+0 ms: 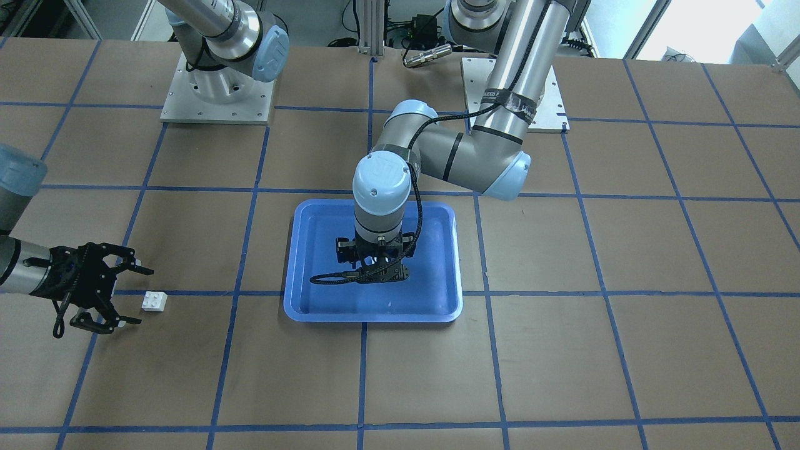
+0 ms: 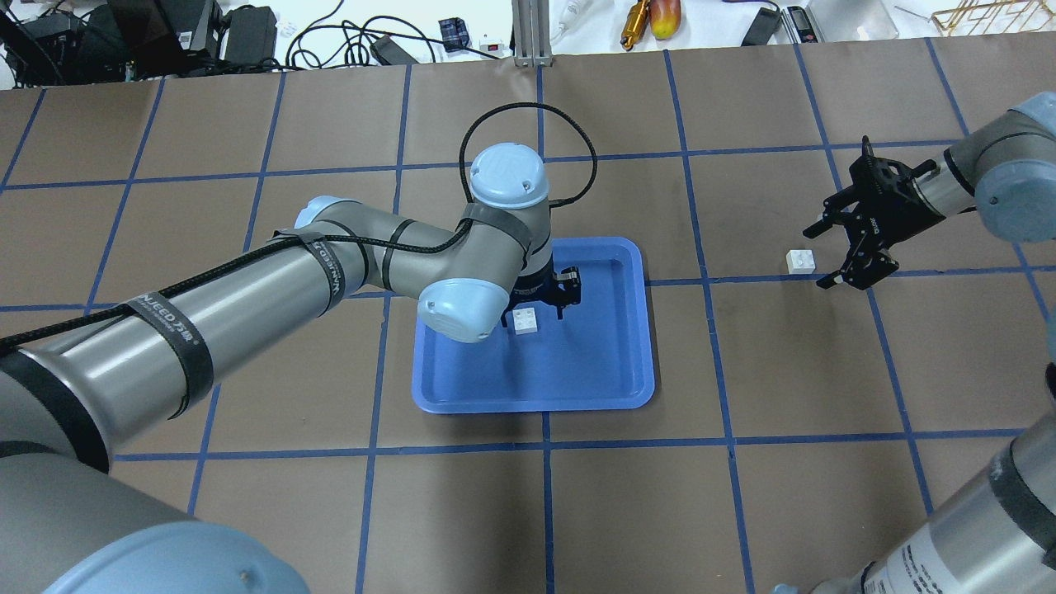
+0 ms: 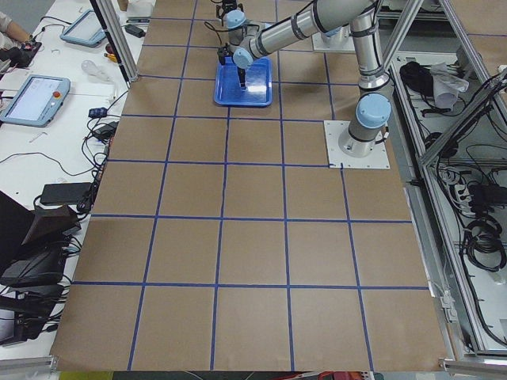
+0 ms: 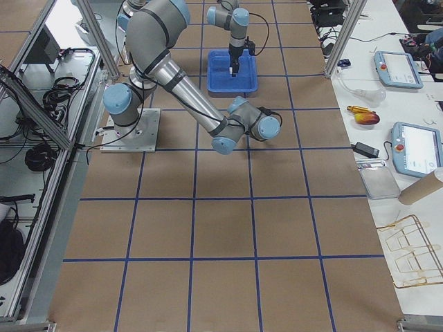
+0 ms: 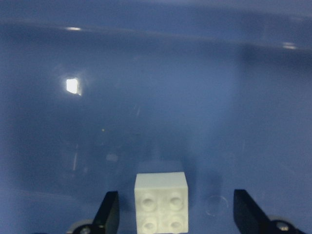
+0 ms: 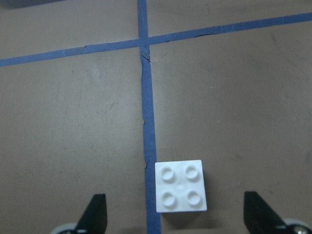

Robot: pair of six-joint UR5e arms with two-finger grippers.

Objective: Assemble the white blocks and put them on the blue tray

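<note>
Table (image 2: 742, 495) checked: one, brown with blue tape grid. Tray tally: one blue tray (image 2: 610, 388), flat at mid-table. Left claw (image 5: 176, 212) found down inside tray, fingers spread, straddling but not touching white block (image 2: 524, 320) on tray floor; judged set there as base for joining. Right claw (image 2: 818, 257) found low over bare table, fingers spread, aimed at second block (image 2: 800, 261) just ahead, presumably for pickup. Block tally: two, studs up, well apart, unjoined.
</note>
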